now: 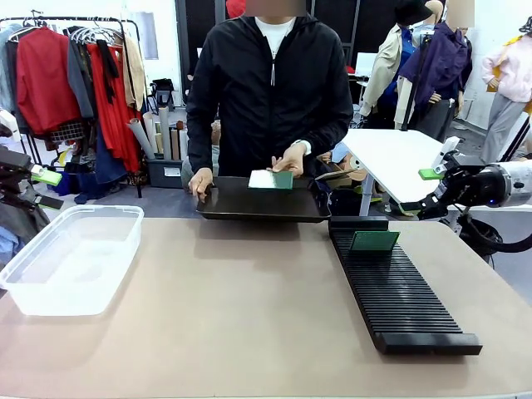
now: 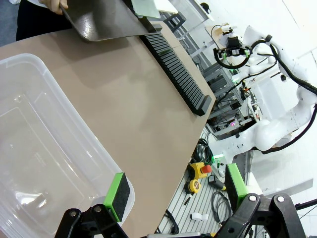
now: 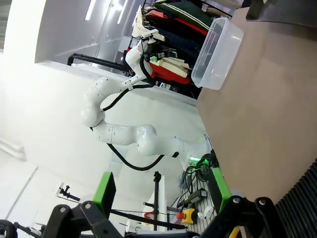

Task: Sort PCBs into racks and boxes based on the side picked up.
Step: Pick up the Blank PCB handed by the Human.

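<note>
PCB (image 1: 272, 179) held at the bench's (image 1: 249, 299) far edge, long axis along it, is reckoned nearer the right pincer (image 1: 429, 191), which is spread wide, empty, tbh.

White left arm (image 3: 124, 134), blk cables (image 3: 141, 169), blk right gripper (image 3: 162, 191), green pads (image 3: 105, 191)

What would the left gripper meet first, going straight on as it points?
The left gripper would probably meet the bare brown tabletop, between the clear plastic tub and the long black slotted rack; depth unclear.

No writing, label, brand or number is legible anywhere in these views.
</note>
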Motion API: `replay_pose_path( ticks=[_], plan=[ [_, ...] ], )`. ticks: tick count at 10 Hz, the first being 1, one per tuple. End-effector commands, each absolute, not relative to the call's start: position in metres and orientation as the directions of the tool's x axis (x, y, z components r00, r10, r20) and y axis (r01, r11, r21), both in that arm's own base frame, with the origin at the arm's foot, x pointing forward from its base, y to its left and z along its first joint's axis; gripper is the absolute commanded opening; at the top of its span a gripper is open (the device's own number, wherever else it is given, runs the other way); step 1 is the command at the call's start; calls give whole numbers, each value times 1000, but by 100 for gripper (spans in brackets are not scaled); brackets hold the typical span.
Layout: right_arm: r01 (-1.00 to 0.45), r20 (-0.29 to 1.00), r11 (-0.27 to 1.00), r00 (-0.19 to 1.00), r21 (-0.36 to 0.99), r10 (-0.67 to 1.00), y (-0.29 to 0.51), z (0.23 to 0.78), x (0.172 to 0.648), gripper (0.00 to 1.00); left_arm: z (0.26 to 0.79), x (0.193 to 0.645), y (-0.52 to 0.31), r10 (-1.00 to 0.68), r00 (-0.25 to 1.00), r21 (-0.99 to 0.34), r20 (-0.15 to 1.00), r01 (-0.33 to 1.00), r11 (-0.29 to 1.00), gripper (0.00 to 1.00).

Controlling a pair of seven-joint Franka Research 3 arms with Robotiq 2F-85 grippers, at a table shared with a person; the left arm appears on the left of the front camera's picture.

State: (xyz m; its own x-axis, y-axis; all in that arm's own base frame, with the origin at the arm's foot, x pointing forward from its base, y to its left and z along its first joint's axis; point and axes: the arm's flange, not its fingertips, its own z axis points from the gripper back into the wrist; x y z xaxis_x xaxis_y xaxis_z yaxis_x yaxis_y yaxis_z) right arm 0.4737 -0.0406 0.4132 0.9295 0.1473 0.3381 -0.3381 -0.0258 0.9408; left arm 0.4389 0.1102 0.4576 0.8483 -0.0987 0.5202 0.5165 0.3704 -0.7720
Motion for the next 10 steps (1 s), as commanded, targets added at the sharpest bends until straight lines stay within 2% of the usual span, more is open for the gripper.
replay_pose_path(
  ticks=[1,10],
  plan=[
    [-344,344,-25,928,939,141,-41,416,475,100,460,438,110,-93,852,-778,515,510,366,100],
    [-344,344,-25,928,939,141,-41,416,475,100,460,438,110,-93,852,-778,515,510,366,100]
  ],
)
